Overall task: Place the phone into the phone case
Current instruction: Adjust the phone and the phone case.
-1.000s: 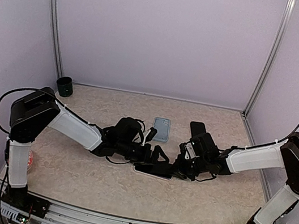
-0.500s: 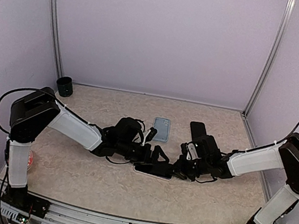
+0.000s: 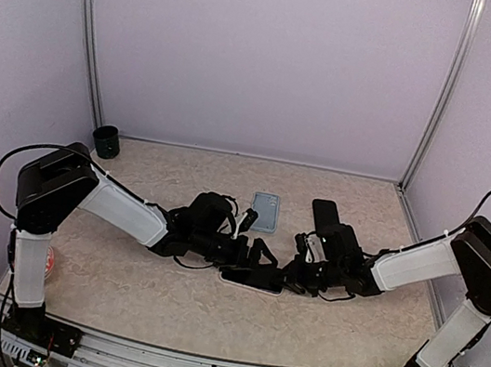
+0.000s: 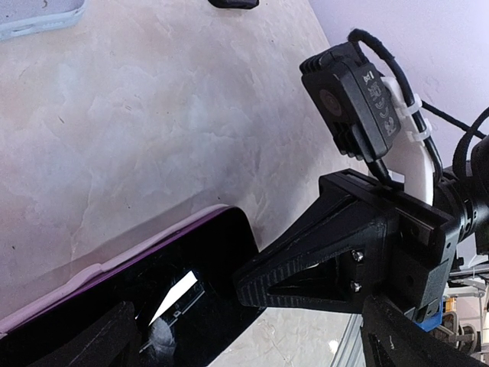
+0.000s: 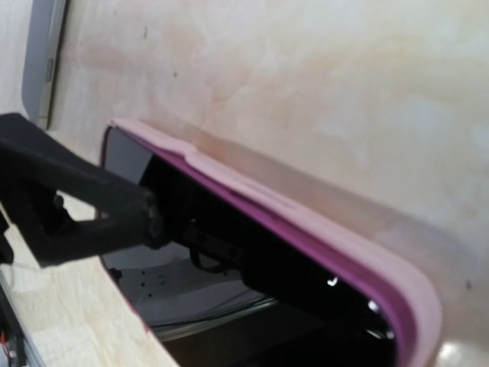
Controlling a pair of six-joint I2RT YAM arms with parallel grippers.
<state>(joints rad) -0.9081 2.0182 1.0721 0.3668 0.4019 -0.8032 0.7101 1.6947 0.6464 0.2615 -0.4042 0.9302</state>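
1. Top external view, far left: a small red object (image 3: 49,261) lies by the left arm's (image 3: 119,208) upright link; what it is cannot be told.
2. A dark green cup (image 3: 106,141) stands upright in the back left corner of the marbled beige table (image 3: 134,287), well apart from everything else.
3. The left arm reaches right, low over the table. The left gripper (image 3: 260,255) is spread wide. In the left wrist view its 2 fingers (image 4: 95,340) frame the bottom corners and grip nothing.
4. The phone (image 3: 253,281) lies flat at table centre, between the 2 grippers, screen up and glossy black (image 4: 206,260).
5. It sits in the pink phone case (image 4: 114,260). The pink rim (image 5: 321,233) wraps the far long edge and 1 corner of the phone (image 5: 252,260). The near edge is hidden, so full seating cannot be told.
6. A grey-blue phone-shaped slab (image 3: 264,210) lies flat just behind the phone, apart from it.
7. The right gripper (image 3: 298,272) is pinched closed on nothing, a single black wedge (image 4: 263,277) whose tip meets the phone's right end.
8. A black slab (image 3: 323,211) lies behind the right gripper.
9. The right arm (image 3: 422,255) slopes down from the right edge.
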